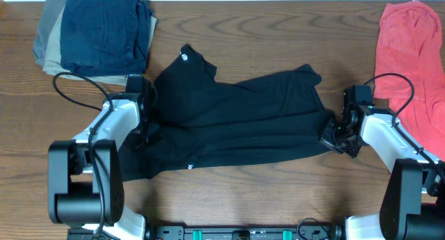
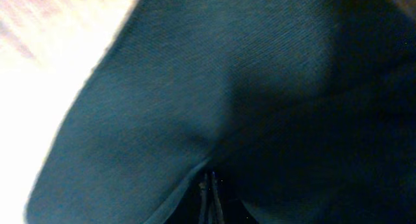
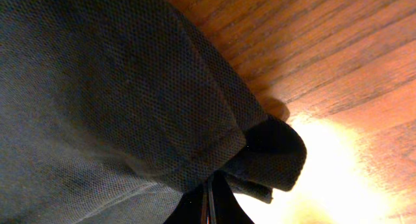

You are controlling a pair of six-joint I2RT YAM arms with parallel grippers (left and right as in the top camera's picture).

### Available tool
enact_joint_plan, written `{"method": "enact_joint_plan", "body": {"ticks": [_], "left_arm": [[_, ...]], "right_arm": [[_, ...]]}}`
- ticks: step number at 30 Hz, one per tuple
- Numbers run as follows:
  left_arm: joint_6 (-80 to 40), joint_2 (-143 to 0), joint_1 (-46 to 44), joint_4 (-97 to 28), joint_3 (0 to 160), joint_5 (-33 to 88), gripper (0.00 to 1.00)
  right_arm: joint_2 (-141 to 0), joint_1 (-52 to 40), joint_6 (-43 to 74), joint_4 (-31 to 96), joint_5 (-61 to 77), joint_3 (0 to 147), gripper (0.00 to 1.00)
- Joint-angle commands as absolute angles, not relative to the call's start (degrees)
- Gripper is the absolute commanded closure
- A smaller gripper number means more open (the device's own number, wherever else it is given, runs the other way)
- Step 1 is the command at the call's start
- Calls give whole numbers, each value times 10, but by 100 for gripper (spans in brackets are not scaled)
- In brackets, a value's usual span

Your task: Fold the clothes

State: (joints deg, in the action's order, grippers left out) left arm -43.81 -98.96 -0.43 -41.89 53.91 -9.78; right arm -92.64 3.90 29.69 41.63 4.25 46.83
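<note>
The clothes (image 1: 236,122), a large black limp garment with small white round logo marks, lie spread across the middle of the wooden table (image 1: 278,198). My left gripper (image 1: 144,129) sits at its left edge, jaws together on the fabric. In the left wrist view the dark cloth (image 2: 214,87) fills the frame above the closed left gripper (image 2: 209,185). My right gripper (image 1: 331,134) is at the garment's right edge. The right wrist view shows the right gripper (image 3: 209,191) pinching a bunched hem (image 3: 214,139) just over the tabletop.
A folded stack of navy-blue and khaki garments (image 1: 97,31) lies at the back left. A red-pink shirt (image 1: 414,52) lies along the right edge, close behind the right arm. Bare wood shows in front of the black garment.
</note>
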Motion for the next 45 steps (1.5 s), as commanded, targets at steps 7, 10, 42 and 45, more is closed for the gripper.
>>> {"method": "enact_joint_plan", "body": {"ticks": [7, 10, 42, 45], "left_arm": [[-407, -834, -2, -435, 535, -122, 94], [-384, -784, -2, -454, 535, -103, 85], [-79, -868, -11, -461, 535, 150, 30], [-75, -874, -14, -460, 534, 150, 34]], "right_arm": [[-932, 37, 288, 473, 28, 524, 99], [-932, 37, 269, 515, 28, 567, 99], [-932, 37, 156, 578, 138, 643, 25], [-932, 37, 156, 576, 138, 643, 25]]}}
